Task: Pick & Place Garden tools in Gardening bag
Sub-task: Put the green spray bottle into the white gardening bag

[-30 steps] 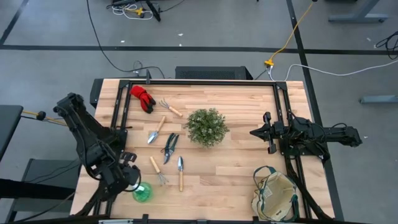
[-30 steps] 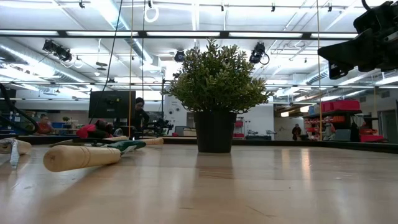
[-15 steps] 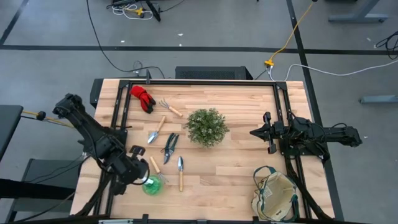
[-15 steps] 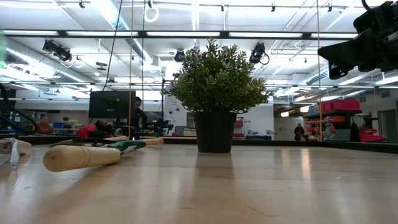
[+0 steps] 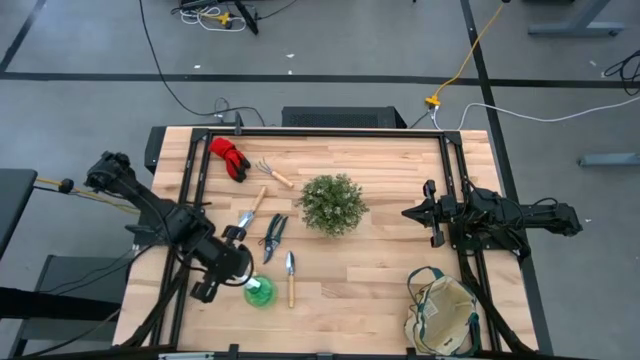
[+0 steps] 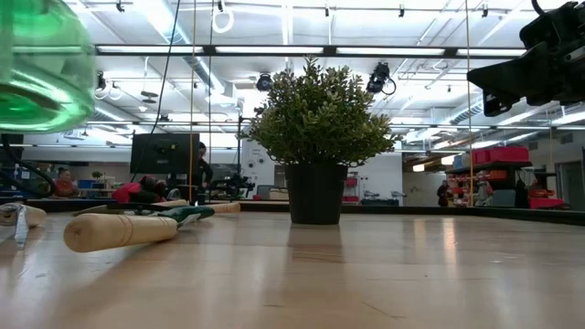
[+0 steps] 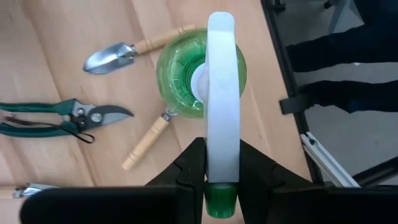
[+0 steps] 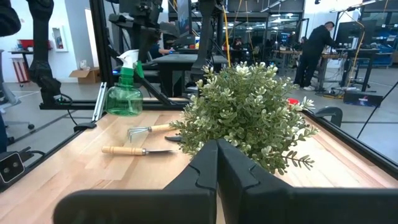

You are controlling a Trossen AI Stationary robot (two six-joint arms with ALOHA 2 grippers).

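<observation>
Left claw [image 7: 222,163] grips the green spray bottle [image 7: 200,78] by its white head, raised above the tabletop [image 5: 350,285], well apart from the gardening bag [image 5: 440,310]. Hanging by that narrow head, it could swing or slip in transit. Right claw [image 5: 412,213] waits closed, empty.

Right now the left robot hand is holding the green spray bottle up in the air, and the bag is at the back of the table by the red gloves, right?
Not quite. The left gripper does hold the green spray bottle up, but the high view shows the gardening bag at the front right corner, far from the red gloves at the back left.
</observation>
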